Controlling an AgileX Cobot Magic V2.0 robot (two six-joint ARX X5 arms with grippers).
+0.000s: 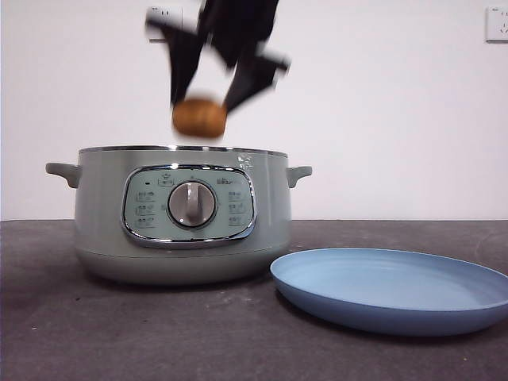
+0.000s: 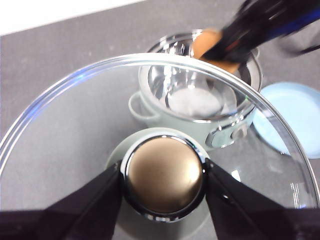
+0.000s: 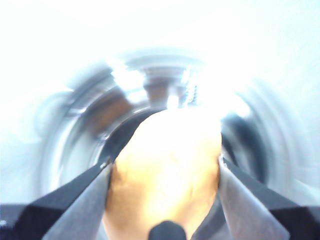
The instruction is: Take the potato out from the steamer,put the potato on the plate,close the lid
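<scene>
My right gripper (image 1: pixel 200 107) is shut on the orange-brown potato (image 1: pixel 199 117) and holds it just above the open rim of the sage-green steamer (image 1: pixel 181 218). The right wrist view is blurred and shows the potato (image 3: pixel 167 170) between the jaws over the pot's shiny inside. My left gripper (image 2: pixel 162 175) is shut on the knob (image 2: pixel 163 174) of the glass lid (image 2: pixel 65 135) and holds it up, away from the pot; the steamer (image 2: pixel 200 105) and the potato (image 2: pixel 206 42) show through and past the glass. The light-blue plate (image 1: pixel 393 290) lies on the table right of the steamer.
The dark table top (image 1: pixel 79 333) runs to a white wall behind. A wall socket (image 1: pixel 497 24) is at the top right. The plate also shows in the left wrist view (image 2: pixel 295 117), beside the pot.
</scene>
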